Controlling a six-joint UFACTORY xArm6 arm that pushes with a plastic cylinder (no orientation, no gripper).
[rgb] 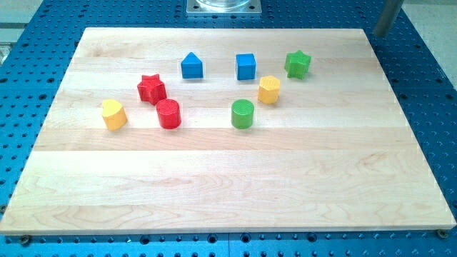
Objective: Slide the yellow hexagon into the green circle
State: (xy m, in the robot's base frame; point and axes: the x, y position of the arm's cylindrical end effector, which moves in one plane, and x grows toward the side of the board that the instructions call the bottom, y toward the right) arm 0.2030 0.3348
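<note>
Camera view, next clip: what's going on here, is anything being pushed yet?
Nothing is being pushed. My tip is just off the board's far right corner, so no block is being touched. The yellow hexagon sits just up and to the view's right of the green circle, close but apart. Around them on the wooden board lie a green star, blue cube, blue house-shaped block, red star, red cylinder and a yellow heart.
</note>
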